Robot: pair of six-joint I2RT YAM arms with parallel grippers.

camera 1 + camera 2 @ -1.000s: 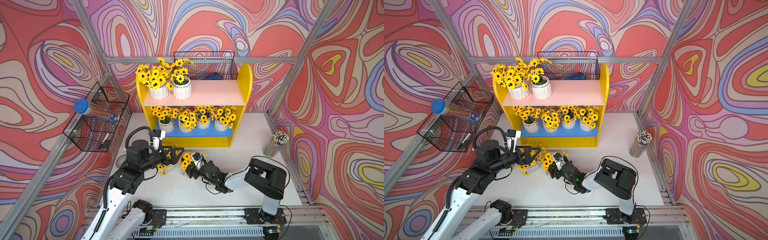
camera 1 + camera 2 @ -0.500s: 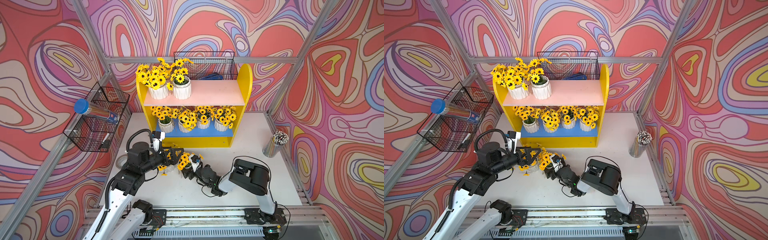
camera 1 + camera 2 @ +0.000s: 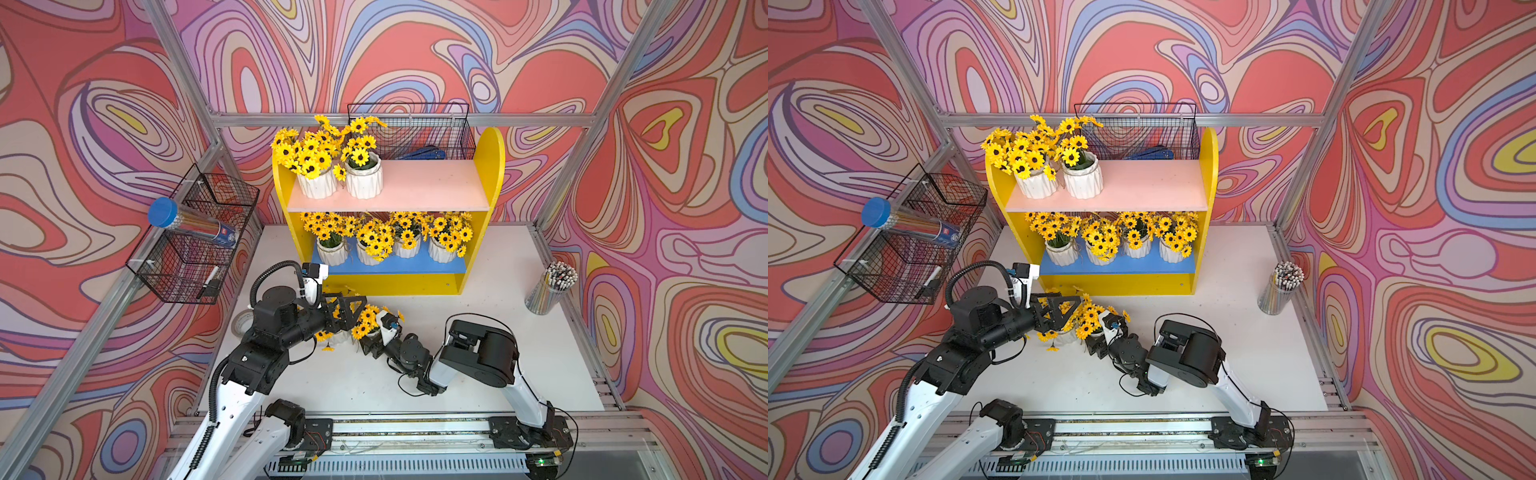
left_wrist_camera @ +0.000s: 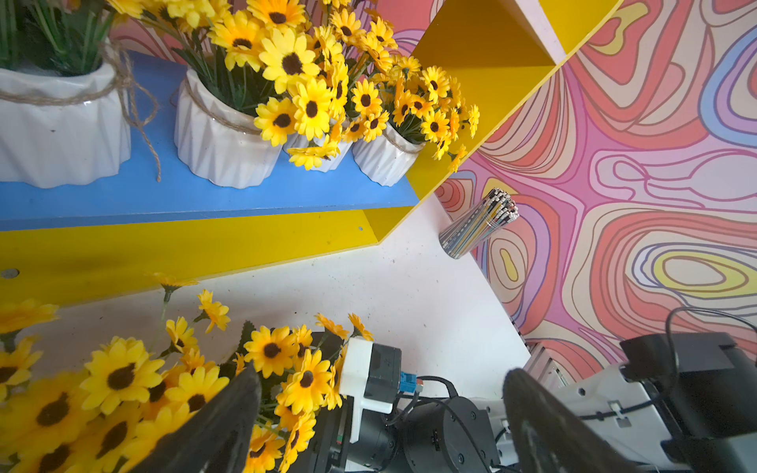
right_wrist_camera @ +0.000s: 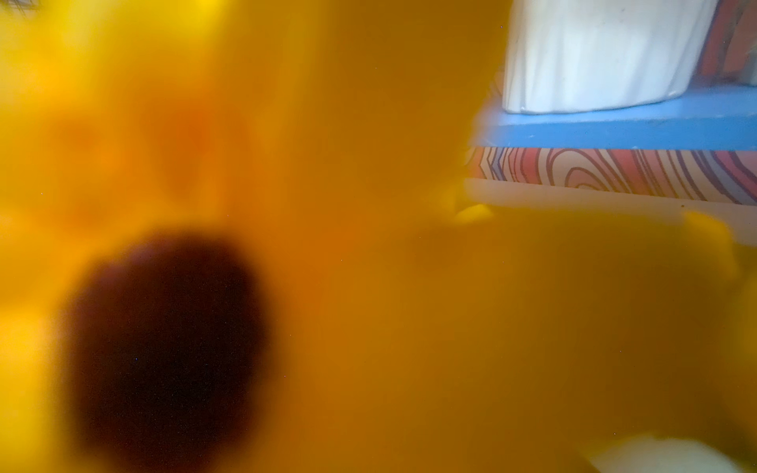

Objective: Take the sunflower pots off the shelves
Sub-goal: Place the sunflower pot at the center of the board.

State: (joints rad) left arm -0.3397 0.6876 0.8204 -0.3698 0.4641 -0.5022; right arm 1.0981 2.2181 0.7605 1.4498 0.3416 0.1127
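Both top views: shelves (image 3: 486,166) hold two pots (image 3: 318,185) on the pink board (image 3: 432,187), four on the blue board (image 3: 390,266); two more on the worktop (image 3: 478,332). Cup (image 3: 548,291) holds pencils. Right wrist view: blurred blooms (image 5: 164,327) fill most of it. Left jaws stand wide, empty, over the worktop blooms; right jaws sit among them, grip cannot be told.

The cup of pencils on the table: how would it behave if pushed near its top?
The cup of pencils is tall and narrow, so it would probably tip. Its clear wall looks smooth, perhaps slippery. The pencils stand loose and might spill out.
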